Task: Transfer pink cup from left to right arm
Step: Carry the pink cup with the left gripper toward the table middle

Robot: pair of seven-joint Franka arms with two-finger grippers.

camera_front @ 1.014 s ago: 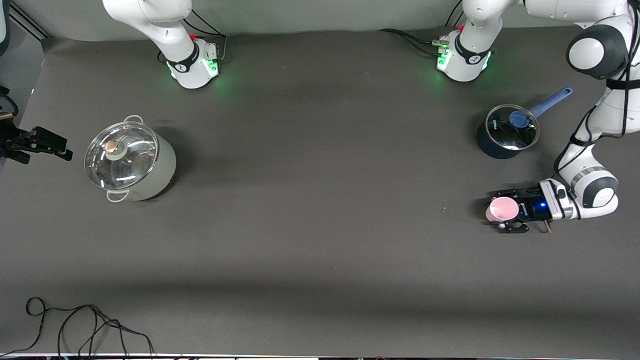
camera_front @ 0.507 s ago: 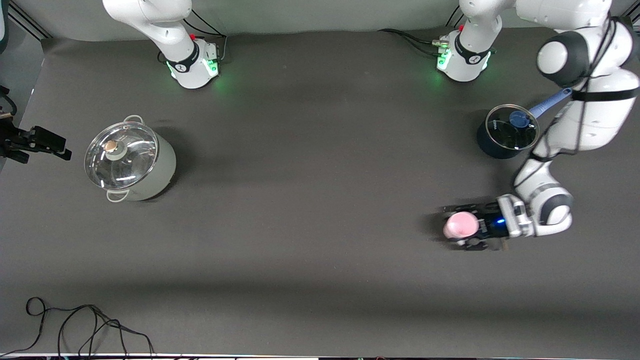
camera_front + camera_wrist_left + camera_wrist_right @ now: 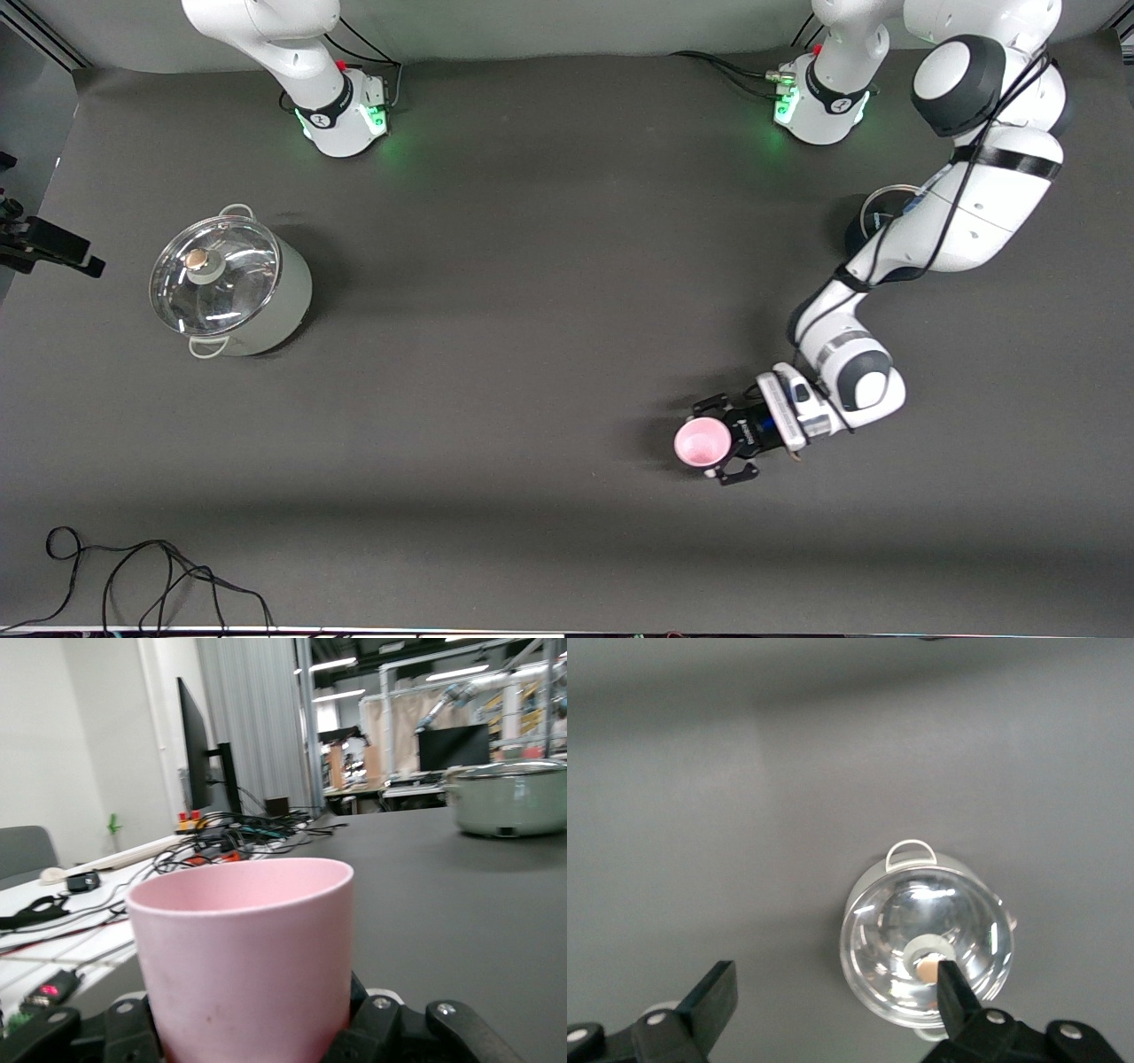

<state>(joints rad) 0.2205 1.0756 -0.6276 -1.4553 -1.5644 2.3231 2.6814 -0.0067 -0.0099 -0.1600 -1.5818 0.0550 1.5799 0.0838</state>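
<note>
Your left gripper [image 3: 724, 443] clenched the pink cup [image 3: 701, 442] at five o'clock; right gripper [image 3: 833, 1005], jaws spread, waited at nine. Keep it upright.

Standing toward the right arm's end of the dark desk [image 3: 532, 310]: a pale-green pot [image 3: 232, 285] under a glass lid [image 3: 214, 275] with a tan knob. Peeking out toward the left arm's end: a dark blue pot [image 3: 864, 232], mostly hidden. Lying at the desk's nearest edge: a black cable [image 3: 151, 576], looping loosely.
</note>
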